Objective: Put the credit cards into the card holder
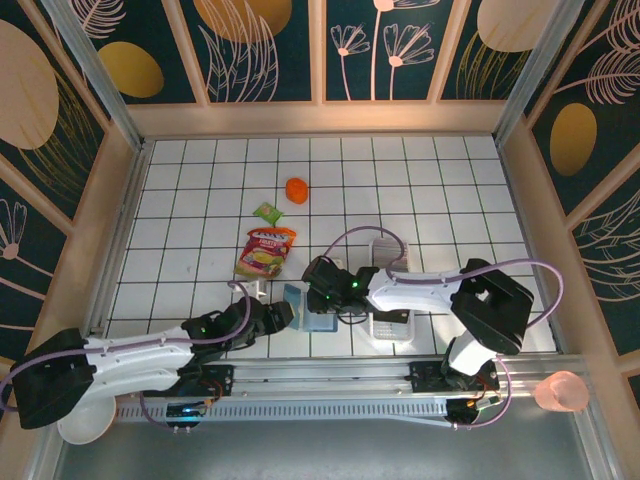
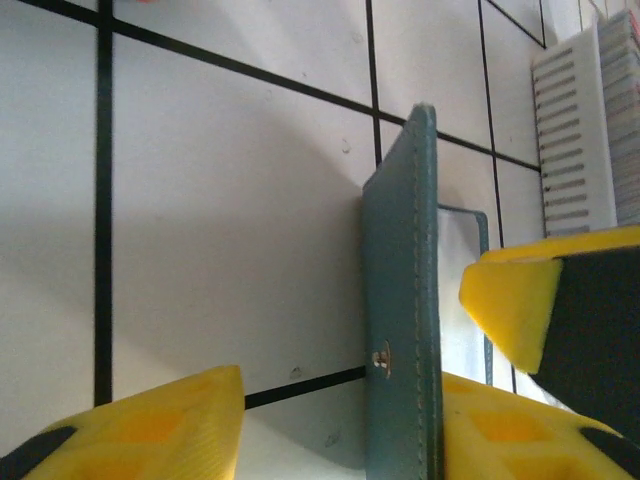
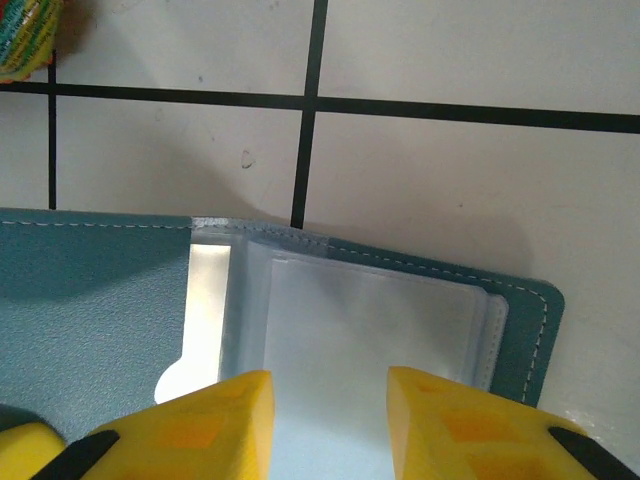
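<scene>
You have the card holder (image 3: 90,300) lying open on the white gridded bench (image 3: 450,170): pebbled teal leather, glossy clear sleeves, one cover upright. Your left tool (image 2: 335,410) is released, straddling that cover; your right tool (image 3: 330,400) is parted over a sleeve, gripping nothing. The credit cards (image 2: 622,120) sit packed in the ribbed white tray (image 2: 570,140) nearby; bare bench beyond.

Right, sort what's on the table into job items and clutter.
Job: teal card holder, credit cards, white tray holding them.
Clutter: red-yellow snack pouch, small green packet, orange object.
</scene>
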Robot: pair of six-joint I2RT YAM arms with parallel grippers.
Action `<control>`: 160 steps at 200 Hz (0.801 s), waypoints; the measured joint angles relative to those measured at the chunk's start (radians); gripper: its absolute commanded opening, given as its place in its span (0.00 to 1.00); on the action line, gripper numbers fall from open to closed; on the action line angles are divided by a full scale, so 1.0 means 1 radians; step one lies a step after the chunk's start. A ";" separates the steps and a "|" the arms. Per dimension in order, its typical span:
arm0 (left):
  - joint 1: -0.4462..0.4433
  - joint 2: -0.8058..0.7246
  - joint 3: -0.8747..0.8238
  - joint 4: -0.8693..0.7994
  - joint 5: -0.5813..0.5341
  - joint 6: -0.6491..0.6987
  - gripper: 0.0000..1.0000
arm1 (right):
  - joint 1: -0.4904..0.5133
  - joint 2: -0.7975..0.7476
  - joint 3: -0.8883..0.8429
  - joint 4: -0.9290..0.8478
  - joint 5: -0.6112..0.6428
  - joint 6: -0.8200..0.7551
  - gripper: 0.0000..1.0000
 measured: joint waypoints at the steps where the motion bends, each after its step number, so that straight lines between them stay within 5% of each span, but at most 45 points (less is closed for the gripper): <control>1: 0.000 -0.004 0.000 -0.003 -0.003 -0.002 0.52 | 0.000 0.001 0.000 0.000 0.000 0.000 0.35; 26: 0.000 -0.070 -0.002 -0.041 -0.027 -0.005 0.58 | 0.000 0.004 0.000 0.000 0.000 0.000 0.35; 121: 0.000 -0.116 -0.039 -0.060 -0.052 -0.025 0.13 | 0.027 0.004 0.018 -0.031 0.042 0.008 0.36; 160: 0.000 -0.072 -0.039 -0.057 -0.046 -0.021 0.07 | 0.027 0.004 0.018 -0.058 0.069 0.024 0.37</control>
